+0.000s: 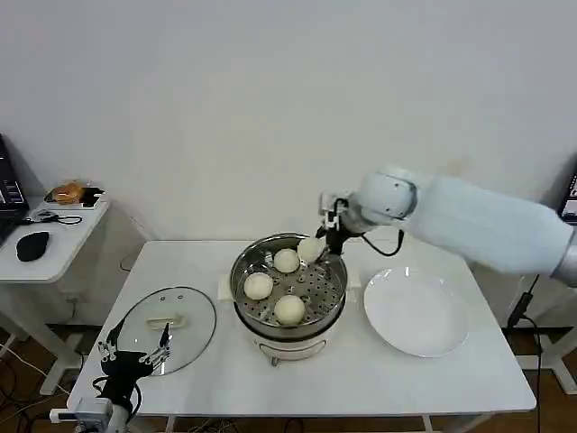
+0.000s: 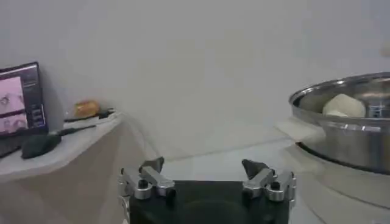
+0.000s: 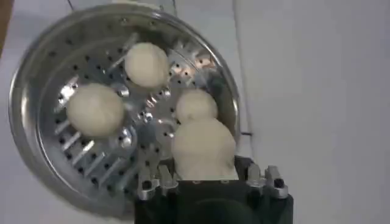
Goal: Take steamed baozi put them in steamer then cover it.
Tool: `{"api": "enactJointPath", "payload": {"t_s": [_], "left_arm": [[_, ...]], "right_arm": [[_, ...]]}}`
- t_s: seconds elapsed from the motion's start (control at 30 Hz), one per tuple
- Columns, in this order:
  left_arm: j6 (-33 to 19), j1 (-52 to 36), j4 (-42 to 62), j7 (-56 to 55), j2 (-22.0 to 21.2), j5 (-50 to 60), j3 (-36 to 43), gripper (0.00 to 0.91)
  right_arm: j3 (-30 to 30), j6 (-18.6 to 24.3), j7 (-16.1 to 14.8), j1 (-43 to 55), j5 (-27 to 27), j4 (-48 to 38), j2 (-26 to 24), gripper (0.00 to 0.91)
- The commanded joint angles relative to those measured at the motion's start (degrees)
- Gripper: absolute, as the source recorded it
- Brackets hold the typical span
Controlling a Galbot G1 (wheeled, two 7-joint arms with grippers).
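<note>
The right arm reaches in from the right side, its white forearm slanting toward the middle of the scene, wrist bent downward. The right gripper (image 1: 317, 247) hangs just right of centre, pointing down, its fingers (image 3: 159, 180) closed around a bun (image 3: 203, 147). The left arm sits low at the near left corner, idle. The left gripper (image 1: 135, 347) points away from the robot, its fingers (image 2: 150, 173) spread wide apart and holding nothing.
</note>
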Motion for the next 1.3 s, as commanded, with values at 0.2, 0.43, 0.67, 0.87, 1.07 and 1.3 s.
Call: {"api": "enactJointPath", "payload": {"t_s": [0.2,0.43,0.67,0.87,1.07,1.3], "left_arm": [[0.1,-0.7,0.6,0.1,0.4,-0.2,0.0,0.907],[0.1,-0.8,0.9,0.1,0.4,-0.3,0.0,0.907],[0.0,-0.8,0.9,0.1,0.1,-0.2,0.3,0.907],[0.0,-0.5,0.6,0.0,0.0,-0.2,0.2,0.907],[0.0,-0.3,0.3,0.0,-0.1,-0.2,0.2,0.907],[-0.1,-0.1,0.0,0.0,-0.2,-0.1,0.0,0.907]], "right_arm": [[-2.2,-3.9,2.5,-3.9,0.6,-3.1,3.5,0.665],[-1.6,-3.9,2.3,-5.5,-0.5,-4.6,3.7,0.665],[-0.7,-3.8,2.4,-6.9,-0.9,-5.4,4.2,0.665],[0.0,-3.8,2.6,-8.1,-1.9,-5.8,4.3,0.695],[0.8,-3.0,2.6,-8.6,-2.4,-5.8,3.7,0.907],[4.1,-2.9,2.8,-7.3,-0.6,-2.9,1.6,0.907]]}}
